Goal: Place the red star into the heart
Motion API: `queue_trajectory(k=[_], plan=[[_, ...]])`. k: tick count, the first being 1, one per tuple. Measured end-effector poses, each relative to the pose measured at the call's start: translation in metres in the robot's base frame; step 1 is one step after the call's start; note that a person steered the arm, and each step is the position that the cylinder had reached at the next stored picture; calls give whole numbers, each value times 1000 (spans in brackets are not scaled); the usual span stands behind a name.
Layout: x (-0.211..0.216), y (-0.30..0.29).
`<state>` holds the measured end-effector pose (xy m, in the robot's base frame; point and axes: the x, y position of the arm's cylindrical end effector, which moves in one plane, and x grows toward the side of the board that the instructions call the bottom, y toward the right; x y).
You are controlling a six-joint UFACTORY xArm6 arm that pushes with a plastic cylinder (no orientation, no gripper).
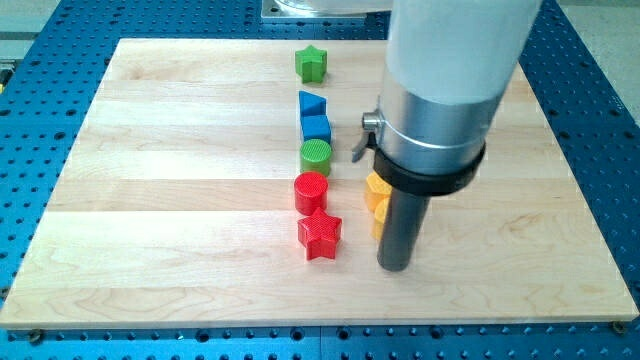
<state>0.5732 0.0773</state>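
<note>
1. Where the pale wooden board runs toward the view's bottom edge, nothing but bare wood, with blue perforated table around it.
2. Nearest of the blocks: red star-shaped block, flat on the board, just below centre.
3. Just to the view's right of that star, clearly apart from it: my tip, lower end of the straight dark rod, resting at board level. No jaws on this rod, so nothing held or clamped.
4. Directly behind the rod, partly hidden by it: yellow block, possibly two stacked pieces or a heart shape; outline cannot be made out with the rod in front.
5. Touching or almost touching the star's upper edge: red round cylinder block.
6. Next up the column, just above the red cylinder: green round cylinder block with a ribbed top.
7. Above that, close together: blue cube-like block, then blue triangular block.
8. Farthest back, near the board's top edge and set apart from the column: green star-shaped block.
9. Looming over the view's upper right: wide white and grey arm housing carrying the rod.
</note>
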Motion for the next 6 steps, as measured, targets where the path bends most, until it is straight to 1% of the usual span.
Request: queue_trajectory(k=[1, 2, 3, 4, 5, 6], plan=[[33, -30], [37, -90], [9, -111], [-29, -108], [-36, -83], [-36, -45]])
